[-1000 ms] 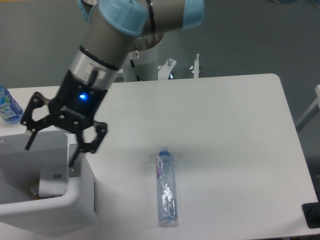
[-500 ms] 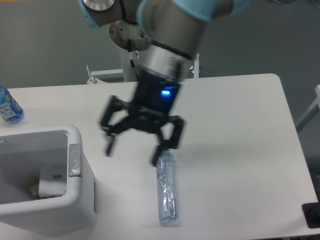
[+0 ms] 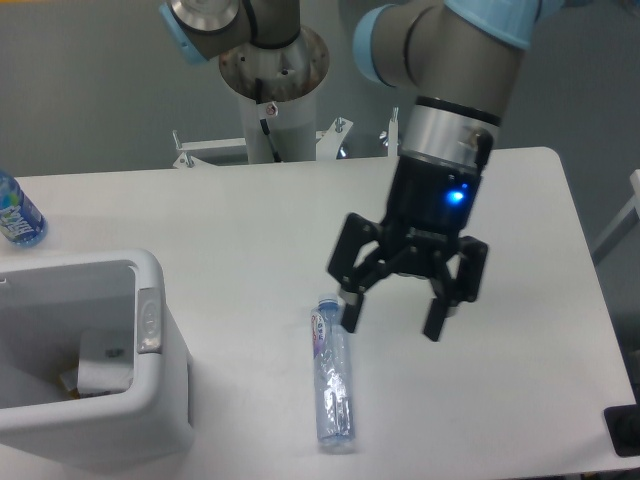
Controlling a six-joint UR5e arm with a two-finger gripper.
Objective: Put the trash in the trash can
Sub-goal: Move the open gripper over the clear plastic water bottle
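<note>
A long clear crinkled plastic bottle [image 3: 332,378] with a bluish cap lies on the white table, cap toward the back. My gripper [image 3: 392,318] is open and empty, hanging just right of the bottle's cap end, high above the table. The white trash can [image 3: 160,400] stands at the front left, with a grey oval patch [image 3: 148,320] on its right rim. A crumpled white paper wrapper [image 3: 100,365] lies inside it.
An upright blue-tinted bottle with a printed label [image 3: 16,215] stands at the far left edge. The arm's base post [image 3: 275,90] stands behind the table's back edge. A dark object [image 3: 625,430] sits at the front right corner.
My open gripper has swung from over the trash can rightward across the table, past the bottle's cap, to just right of it. The bottle has not moved.
</note>
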